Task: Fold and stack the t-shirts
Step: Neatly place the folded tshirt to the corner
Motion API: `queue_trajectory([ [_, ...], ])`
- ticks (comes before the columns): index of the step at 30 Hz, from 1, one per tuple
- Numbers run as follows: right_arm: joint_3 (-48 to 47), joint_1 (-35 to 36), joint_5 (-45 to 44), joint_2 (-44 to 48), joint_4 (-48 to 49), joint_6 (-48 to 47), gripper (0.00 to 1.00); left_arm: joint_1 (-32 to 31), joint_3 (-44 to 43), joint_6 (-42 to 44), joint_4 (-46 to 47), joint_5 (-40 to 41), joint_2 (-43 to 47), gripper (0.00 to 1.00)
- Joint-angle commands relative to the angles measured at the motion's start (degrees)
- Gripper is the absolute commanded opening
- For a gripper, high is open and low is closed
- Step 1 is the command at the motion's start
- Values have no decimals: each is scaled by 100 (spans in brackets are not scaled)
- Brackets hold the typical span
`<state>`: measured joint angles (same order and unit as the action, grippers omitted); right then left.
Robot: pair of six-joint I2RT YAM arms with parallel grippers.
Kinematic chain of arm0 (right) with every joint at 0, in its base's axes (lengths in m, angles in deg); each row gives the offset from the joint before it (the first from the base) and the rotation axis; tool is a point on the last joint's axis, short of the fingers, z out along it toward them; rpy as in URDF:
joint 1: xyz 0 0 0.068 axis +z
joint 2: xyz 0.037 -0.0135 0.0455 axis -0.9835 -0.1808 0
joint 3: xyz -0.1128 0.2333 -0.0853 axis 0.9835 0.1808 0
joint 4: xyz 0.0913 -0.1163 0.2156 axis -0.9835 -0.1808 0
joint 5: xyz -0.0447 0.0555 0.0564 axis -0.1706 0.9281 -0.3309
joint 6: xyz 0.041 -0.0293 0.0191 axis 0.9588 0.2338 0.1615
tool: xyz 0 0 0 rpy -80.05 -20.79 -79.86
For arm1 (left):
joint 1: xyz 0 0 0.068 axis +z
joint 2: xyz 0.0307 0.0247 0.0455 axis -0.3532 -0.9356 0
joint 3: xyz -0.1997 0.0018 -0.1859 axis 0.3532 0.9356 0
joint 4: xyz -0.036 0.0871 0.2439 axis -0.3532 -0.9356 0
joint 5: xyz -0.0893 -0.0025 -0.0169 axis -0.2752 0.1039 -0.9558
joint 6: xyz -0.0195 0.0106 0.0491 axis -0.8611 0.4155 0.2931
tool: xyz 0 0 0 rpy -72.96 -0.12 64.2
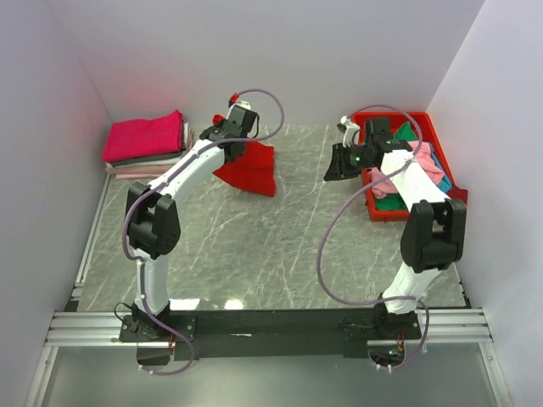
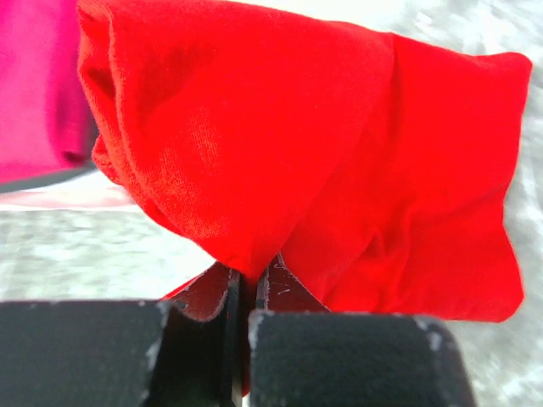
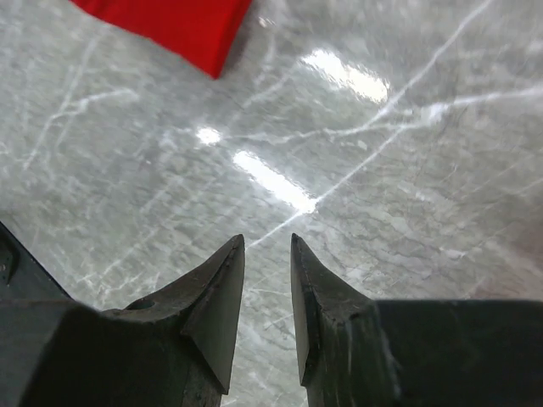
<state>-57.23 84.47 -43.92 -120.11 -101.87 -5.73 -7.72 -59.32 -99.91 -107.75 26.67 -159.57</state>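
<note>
**Worktop** (image 1: pixel 280 246): grey veined marble, walled at the far, left and right edges. The broad middle and the near strip are bare stone, between the 2 arms.

**Item 1, red t-shirt** (image 1: pixel 254 170): bunched, at the far edge left of centre. Its lower part lies on the worktop and its upper part is lifted. A corner of it shows at the top of the right wrist view.

**Item 2, folded stack** (image 1: pixel 146 140): far-left corner against the left wall, with a magenta t-shirt on top and grey and pale pink layers under it.

**Item 3, red bin** (image 1: pixel 390 215): far-right corner. It holds loose t-shirts, among them a pink t-shirt (image 1: pixel 383 182), a green t-shirt (image 1: pixel 390 202) and a teal t-shirt (image 1: pixel 441 181).

**Left gripper** (image 2: pixel 252 275): arm stretched towards the far edge, jaws pinched tight on a fold of the red t-shirt, just right of the stack.

**Right gripper** (image 3: pixel 267 242): arm bent back over the bin, wrist just beside the bin's left wall, fingers angled down over bare marble. The jaws stand narrowly apart with nothing between them.
</note>
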Motion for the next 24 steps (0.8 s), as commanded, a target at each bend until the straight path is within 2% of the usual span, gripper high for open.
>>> queue_trajectory([
  [1,-58,-14,121,406,34,-78,36,1,-504,370,83,1240,-68,0],
  [5,12,-5,244,617,-36,-86,36,19,-908,861,267,1714,-235,0],
  [11,310,39,385,1100,-168,-271,36,247,-1594,1801,391,1734,-718,0],
  [18,662,100,446,1505,-80,-332,37,643,-1797,2111,487,1462,-833,0],
  [24,724,162,552,1505,-28,-315,37,731,-1867,2585,874,1637,-754,0],
])
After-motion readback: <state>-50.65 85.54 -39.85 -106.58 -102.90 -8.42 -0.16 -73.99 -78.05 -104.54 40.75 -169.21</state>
